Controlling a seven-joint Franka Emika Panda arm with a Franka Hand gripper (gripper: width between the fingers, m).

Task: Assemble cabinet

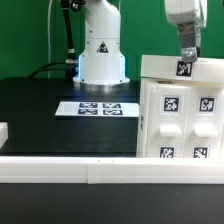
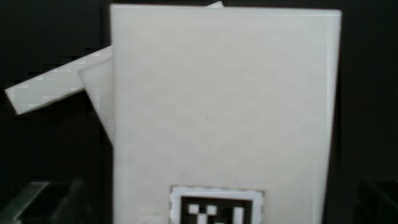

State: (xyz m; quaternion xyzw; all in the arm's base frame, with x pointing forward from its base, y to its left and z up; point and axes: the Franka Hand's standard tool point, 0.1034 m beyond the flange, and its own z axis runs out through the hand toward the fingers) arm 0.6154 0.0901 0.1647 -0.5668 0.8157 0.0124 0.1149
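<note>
Item: cabinet (image 1: 180, 110), white plastic, boxy. It stands on the black worktop (image 1: 40, 115) at the exterior view's right, near the front rail. Its visible face carries two raised panels, each with two square black-and-white tags; another tag sits on the upper slab. In the wrist view the cabinet (image 2: 214, 110) fills most of the frame as a tall white surface with one tag low down and a thin white panel angling off one edge.

Item: end effector (image 1: 186, 50), grey-white, hanging from above directly over the cabinet's top, its fingertips at or touching the upper slab beside the tag. Whether the fingers are spread or pressed together cannot be told from either view.

Item: marker board (image 1: 100, 107), flat white strip with several printed tags, lying on the worktop right by the cabinet, in front of the robot base (image 1: 102, 50).

Item: white rail (image 1: 70, 168), running along the worktop's near edge.
</note>
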